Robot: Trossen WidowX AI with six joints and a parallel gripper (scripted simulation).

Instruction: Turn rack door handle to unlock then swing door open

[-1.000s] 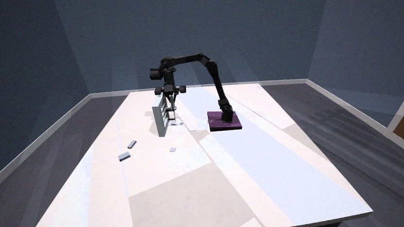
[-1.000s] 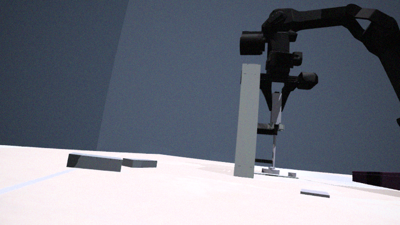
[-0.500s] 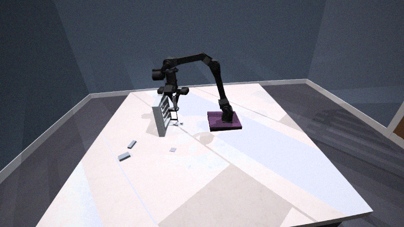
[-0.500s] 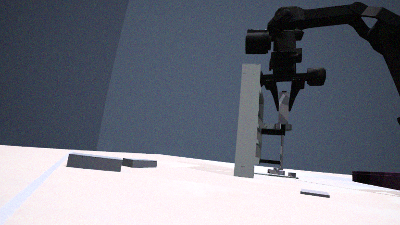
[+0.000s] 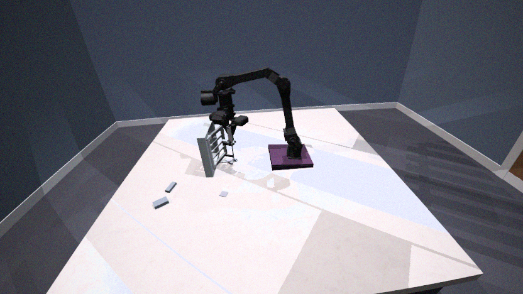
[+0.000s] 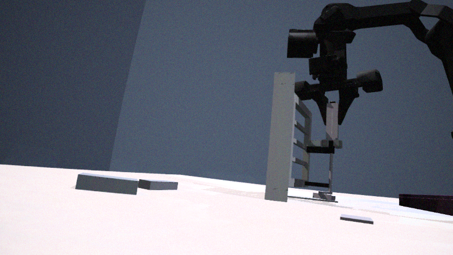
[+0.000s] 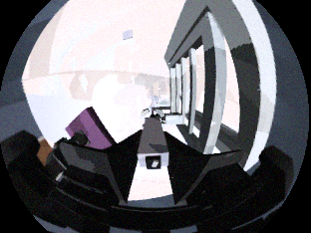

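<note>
The rack's grey frame [image 5: 205, 157] [image 6: 280, 136] stands upright on the table. Its slatted door [image 6: 307, 129] [image 7: 193, 95] shows past the frame post in the exterior view, swung out a little, well short of a right angle. The upright handle [image 6: 331, 126] stands beside the door on a thin vertical rod with a latch piece at its foot. My gripper [image 5: 230, 134] [image 6: 332, 122] [image 7: 154, 132] points down, one finger on each side of the handle, and is shut on it. The handle's exact turn is hard to tell. Fingers partly hide its upper part.
Two grey blocks [image 5: 170, 186] [image 5: 161, 202] [image 6: 158, 184] [image 6: 106, 183] lie in front of the rack. A small thin plate [image 5: 224, 193] [image 6: 356, 219] [image 7: 128, 34] lies nearer its right. The arm stands on a purple base [image 5: 276, 157] [image 6: 424, 202] [image 7: 90, 126] to the right.
</note>
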